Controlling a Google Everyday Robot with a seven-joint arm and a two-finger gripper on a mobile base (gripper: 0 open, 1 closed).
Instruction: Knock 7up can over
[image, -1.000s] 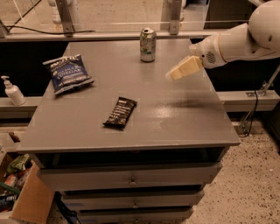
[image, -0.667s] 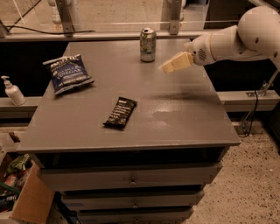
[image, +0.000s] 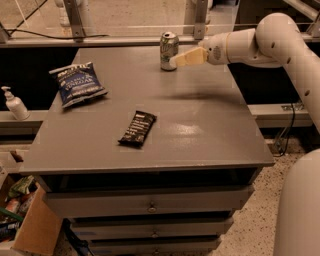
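The 7up can (image: 168, 50) stands upright near the far edge of the grey table (image: 200, 135), green and silver with a silver top. My gripper (image: 176, 60) reaches in from the right on a white arm. Its tan fingertips are in front of the can, not yet touching it.
A dark blue chip bag (image: 77, 83) lies at the table's left. A black snack bar (image: 137, 128) lies in the middle. A soap dispenser (image: 14, 104) stands on a ledge to the left. A cardboard box (image: 25, 225) with clutter sits on the floor at lower left.
My gripper has moved left across the table's far right side, from well clear of the can to in front of it. The can still stands upright.
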